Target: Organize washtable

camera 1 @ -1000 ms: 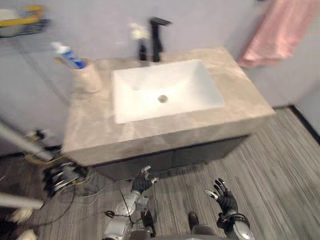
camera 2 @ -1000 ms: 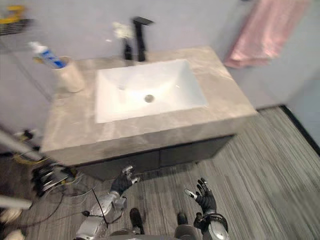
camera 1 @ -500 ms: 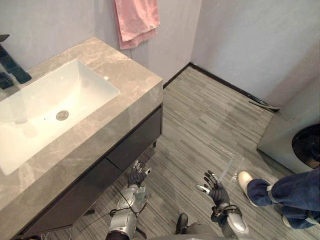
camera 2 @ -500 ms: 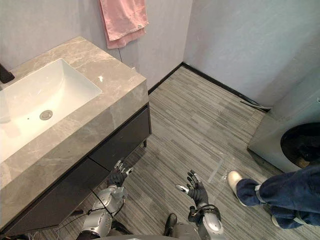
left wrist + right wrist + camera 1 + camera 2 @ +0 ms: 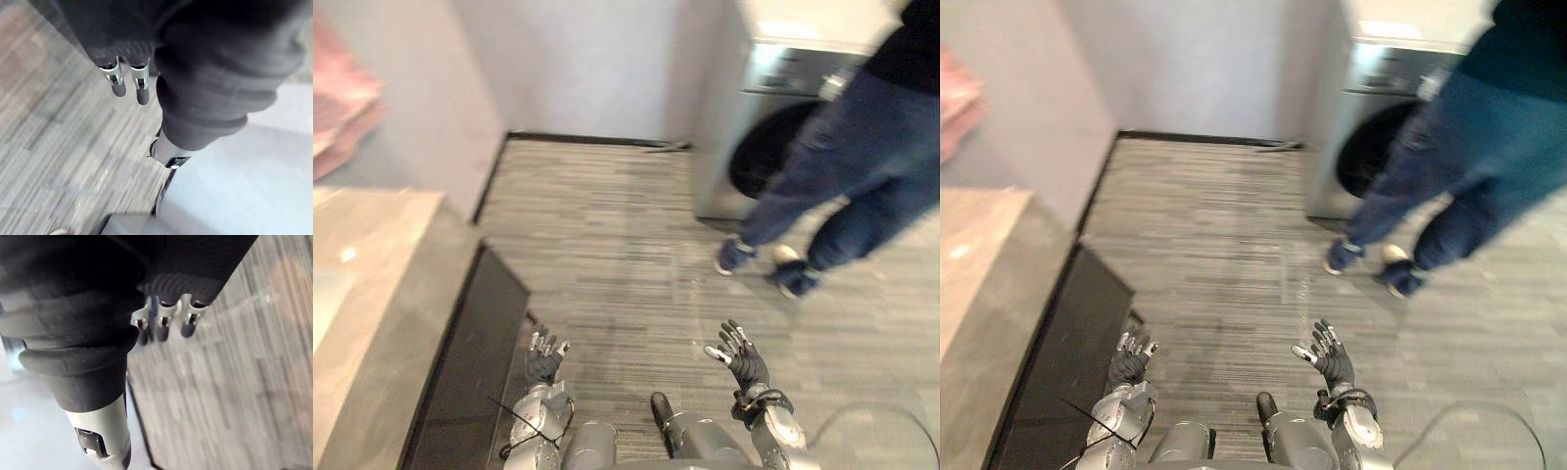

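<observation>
The washtable's marble countertop [image 5: 362,323] shows at the far left, with its dark cabinet front [image 5: 465,382] below. My left hand [image 5: 544,355] hangs low beside the cabinet, fingers straight and empty. My right hand [image 5: 739,357] is raised over the floor, fingers spread, holding nothing. In the left wrist view the left hand's fingers [image 5: 128,83] point at striped floor. In the right wrist view the right hand's fingers [image 5: 166,323] also point at floor.
A person in blue trousers [image 5: 832,186] and pale shoes [image 5: 736,257] walks at the right. Behind the person stands a grey washing machine [image 5: 764,127] with a dark round door. A pink towel [image 5: 337,117] hangs at the upper left. Grey striped floor [image 5: 607,245] lies ahead.
The camera has swung to the right: the sink and tap have left the picture, and the washing machine and the person have come into it. Both hands stay low and empty.
</observation>
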You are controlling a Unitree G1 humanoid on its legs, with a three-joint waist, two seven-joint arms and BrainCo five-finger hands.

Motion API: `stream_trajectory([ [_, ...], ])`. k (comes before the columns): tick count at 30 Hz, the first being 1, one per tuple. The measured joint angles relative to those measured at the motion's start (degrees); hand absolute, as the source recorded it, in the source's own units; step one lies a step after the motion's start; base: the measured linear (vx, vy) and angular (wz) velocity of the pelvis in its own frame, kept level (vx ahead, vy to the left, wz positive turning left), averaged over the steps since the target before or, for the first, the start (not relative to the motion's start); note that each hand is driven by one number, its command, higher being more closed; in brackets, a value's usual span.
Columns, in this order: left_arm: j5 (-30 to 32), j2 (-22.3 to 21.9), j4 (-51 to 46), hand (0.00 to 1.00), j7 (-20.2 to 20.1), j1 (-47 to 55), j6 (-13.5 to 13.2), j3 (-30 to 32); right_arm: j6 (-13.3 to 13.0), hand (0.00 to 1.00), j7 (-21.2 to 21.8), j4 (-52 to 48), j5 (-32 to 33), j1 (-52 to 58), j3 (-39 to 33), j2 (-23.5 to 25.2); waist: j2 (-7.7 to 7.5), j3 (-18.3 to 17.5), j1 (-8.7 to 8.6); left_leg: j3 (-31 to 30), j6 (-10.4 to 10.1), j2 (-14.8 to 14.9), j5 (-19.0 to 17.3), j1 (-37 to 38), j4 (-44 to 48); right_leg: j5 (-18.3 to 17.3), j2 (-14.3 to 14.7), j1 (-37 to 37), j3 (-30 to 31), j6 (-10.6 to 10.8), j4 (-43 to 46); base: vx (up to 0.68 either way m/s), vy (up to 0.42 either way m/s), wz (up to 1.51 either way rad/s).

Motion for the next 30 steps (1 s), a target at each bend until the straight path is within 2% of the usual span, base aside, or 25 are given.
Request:
stream_trajectory([
  [1,0.01,-0.25,-0.94,0.00,-0.01,-0.93,0.00,-0.23,0.06,0.00,-0.01,-1.00,0.35,0.56,-0.09,0.57,-1.05,-0.59,-0.15,4.02,1.62,0.41,-0.49,1.56,-2.31,1.20,-0.63,0.32,3.31,1.59,-2.79,-0.03,0.242,-1.59],
  [2,0.02,-0.27,-1.45,0.00,-0.03,-1.32,0.01,-0.43,0.15,0.00,-0.01,-2.79,0.39,1.35,-0.08,1.00,-1.07,-0.85,-0.41,6.52,1.94,0.89,-0.28,1.61,-2.49,1.62,-1.23,0.91,4.55,2.17,-4.90,-0.04,0.416,-2.10],
  [3,0.20,-0.28,-3.79,0.00,-0.01,-1.47,-0.06,-0.46,0.22,0.00,0.06,-6.56,1.00,3.36,0.15,2.13,-2.08,-0.97,0.10,12.56,2.49,0.94,-0.76,3.28,-1.69,6.42,-2.21,0.91,6.54,3.78,-5.87,-0.02,0.288,-1.66],
  [4,0.34,-0.28,-4.11,0.00,-0.03,-1.45,-0.27,-0.60,0.23,0.00,0.13,-7.56,1.39,4.06,0.22,2.67,-2.10,-1.13,0.52,15.08,2.47,1.10,-1.16,3.82,-0.97,6.64,-2.07,1.05,8.38,5.84,-5.86,-0.03,0.276,-1.80],
  [6,1.70,-0.29,-6.58,0.00,-0.07,-1.07,-0.30,-0.88,0.43,0.00,0.10,-8.53,4.60,4.74,0.20,4.23,-2.21,-1.79,0.44,21.98,2.96,1.23,-1.47,5.28,-0.97,7.23,-1.88,1.19,12.73,6.62,-6.36,-0.01,0.232,-1.49],
  [9,2.43,-0.29,-8.82,0.00,-0.17,-1.22,-0.68,-1.33,1.21,0.00,0.25,-9.39,7.82,5.71,0.23,4.88,-2.35,-1.99,0.63,27.75,4.43,1.24,-2.47,6.45,-0.80,8.30,-1.44,0.73,16.58,8.23,-7.36,0.01,0.193,-1.06],
  [11,2.42,-0.29,-8.82,0.00,-0.15,-1.00,-0.64,-1.61,2.22,0.00,0.99,-9.54,8.44,6.18,0.36,5.08,-2.71,-2.26,0.72,31.48,4.86,1.19,-2.71,6.69,-0.43,9.04,-1.07,0.05,18.43,9.26,-7.39,0.00,0.120,-1.07],
  [13,2.43,-0.29,-8.85,0.00,-0.91,-0.78,-0.46,-2.99,2.69,0.00,1.13,-10.52,8.65,7.61,0.08,5.12,-2.45,-2.39,0.61,35.28,5.89,1.52,-3.71,7.05,0.25,9.98,-0.72,-0.04,20.57,10.24,-8.42,-0.03,0.106,-0.95],
  [15,2.57,-0.26,-9.36,0.00,-1.19,-0.98,-0.46,-3.89,2.81,0.00,1.15,-11.67,8.68,8.42,-0.12,5.19,-2.41,-2.47,0.42,38.10,6.70,2.01,-4.51,6.95,0.72,12.07,0.30,-0.48,21.76,10.52,-9.70,-0.05,0.095,-0.89],
  [17,2.95,0.16,-9.72,0.00,-1.26,-1.67,-0.41,-5.21,2.80,0.00,0.95,-13.54,9.33,8.76,-1.08,5.93,-2.77,-2.84,0.54,44.58,6.95,3.84,-5.25,5.62,2.73,15.51,0.83,-2.00,20.52,8.28,-12.00,-0.08,0.080,-1.39],
  [18,2.96,0.46,-9.72,0.00,-1.28,-1.94,-0.31,-5.72,2.70,0.00,0.93,-14.20,9.36,8.70,-1.56,6.12,-2.60,-3.00,0.42,46.10,7.12,4.52,-5.44,5.08,3.39,14.89,0.67,-2.50,17.64,6.00,-12.56,-0.07,0.048,-1.26],
  [19,3.39,0.91,-9.69,0.00,-1.28,-3.11,-0.17,-6.94,2.52,0.00,0.63,-14.74,9.46,8.19,-3.32,6.48,-1.55,-3.10,0.36,48.93,7.72,6.78,-5.78,4.01,4.42,11.68,0.32,-5.83,8.52,1.84,-10.76,-0.05,0.050,-1.13],
  [20,3.85,0.99,-9.68,0.00,-1.28,-4.49,-0.09,-7.68,2.45,0.00,0.25,-14.75,9.59,7.73,-5.03,6.81,-0.50,-2.75,0.29,51.33,7.73,8.87,-5.78,3.84,4.53,10.95,-0.84,-9.65,-3.57,1.44,-5.35,-0.04,0.097,-1.09],
  [21,4.19,0.96,-9.70,0.00,-1.27,-4.94,0.00,-7.78,2.43,0.00,-0.30,-14.76,9.60,7.71,-5.43,6.77,-0.13,-2.66,0.09,52.33,7.74,9.62,-5.78,4.12,4.26,10.03,-1.73,-10.87,-9.42,1.23,-2.12,0.01,0.114,-1.03],
  [22,4.52,1.14,-9.74,0.00,-1.21,-5.00,0.14,-7.73,2.36,0.00,-0.79,-14.82,9.61,7.72,-6.00,6.86,0.08,-2.68,-0.39,55.17,7.77,10.27,-5.79,6.02,2.81,6.32,-4.15,-11.87,-18.30,-0.55,5.36,0.06,0.104,-1.04],
  [23,4.52,1.37,-9.80,0.00,-1.19,-4.28,0.23,-7.67,2.12,0.00,-1.20,-14.96,9.62,7.81,-6.33,6.89,0.00,-2.74,-0.80,58.49,7.80,10.17,-5.80,9.00,1.74,2.21,-6.88,-11.56,-24.19,-2.73,12.76,0.08,0.050,-1.15],
  [24,4.45,1.39,-9.86,0.00,-1.19,-3.75,0.30,-7.57,1.92,0.00,-1.60,-15.07,9.57,7.86,-6.33,6.91,-0.07,-2.90,-0.88,60.25,7.80,9.76,-5.80,10.56,1.36,1.36,-8.40,-10.80,-26.86,-4.68,15.71,0.10,-0.012,-1.67],
  [25,4.34,1.19,-10.24,0.00,-1.17,-2.93,0.51,-6.79,1.72,0.00,-1.77,-15.10,9.21,7.88,-6.25,6.83,-0.94,-3.85,-0.82,64.00,7.78,8.77,-5.78,13.56,1.16,0.82,-9.91,-8.46,-34.31,-5.99,14.79,0.07,-0.024,-1.67],
  [26,4.31,1.05,-10.23,0.00,-1.14,-2.84,0.68,-6.19,1.69,0.00,-1.73,-15.12,9.17,7.33,-6.18,6.77,-0.14,-4.31,-0.91,64.79,7.58,9.11,-5.60,13.71,0.90,2.47,-8.92,-7.57,-36.02,-7.48,12.33,0.06,-0.072,-2.23],
  [27,3.47,0.97,-10.16,0.00,-1.19,-2.81,0.93,-4.25,1.34,0.00,-1.74,-14.95,8.78,6.02,-6.37,6.68,1.92,-5.85,-1.01,66.40,5.79,11.63,-4.47,12.40,0.44,3.69,-6.88,-6.01,-38.12,-10.21,6.62,0.01,-0.050,-1.61],
  [28,3.24,0.81,-10.09,0.00,-1.20,-3.24,0.92,-3.90,0.91,0.00,-1.75,-14.72,8.34,5.62,-6.54,6.74,2.09,-5.86,-1.31,67.51,5.99,11.32,-4.34,12.50,-0.26,0.33,-8.13,-6.10,-41.24,-11.11,9.58,0.10,-0.041,-1.66],
  [29,2.05,0.47,-9.31,0.00,-1.17,-4.18,0.81,-2.75,0.03,0.00,-1.86,-10.80,7.18,3.56,-7.87,6.68,0.95,-6.24,-2.41,69.36,6.07,8.48,-4.34,13.35,-3.52,-8.05,-14.19,-5.42,-46.36,-5.62,17.40,0.11,-0.005,-0.99],
  [30,1.70,0.49,-8.32,0.00,-1.15,-4.40,0.84,-2.18,0.12,0.00,-1.92,-8.62,6.90,2.63,-8.27,6.58,0.31,-6.57,-2.58,69.84,6.07,7.43,-4.34,13.42,-4.21,-10.00,-15.53,-4.54,-46.40,-3.24,16.42,0.15,-0.088,-1.11],
])
